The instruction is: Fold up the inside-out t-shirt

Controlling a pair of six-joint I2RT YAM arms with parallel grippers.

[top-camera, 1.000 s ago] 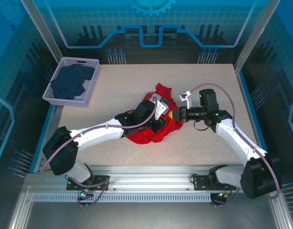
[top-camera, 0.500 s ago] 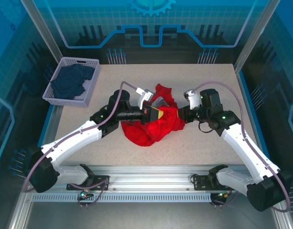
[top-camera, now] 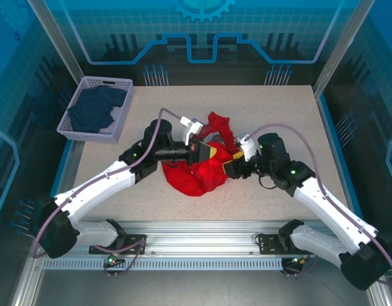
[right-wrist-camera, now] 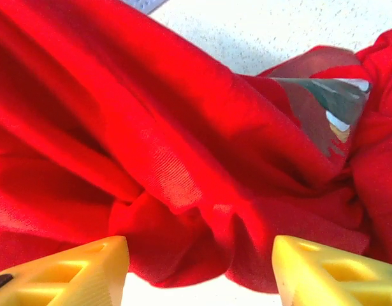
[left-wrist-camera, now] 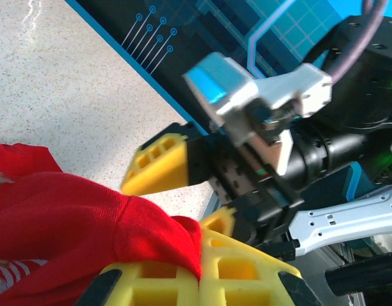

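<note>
Though unclear overhead, right fingers (right-wrist-camera: 68,268) gape before the t-shirt (right-wrist-camera: 183,146)

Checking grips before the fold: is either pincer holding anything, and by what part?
Left pincer pinches the red t-shirt by a bunched fold; right pincer open.

Top cam is looking down from behind the arm bases (top-camera: 122,244), covering the whole table (top-camera: 278,121). Wrist cams are sitting close in, facing each other across the shirt (top-camera: 199,177), which all three are sharing.
</note>
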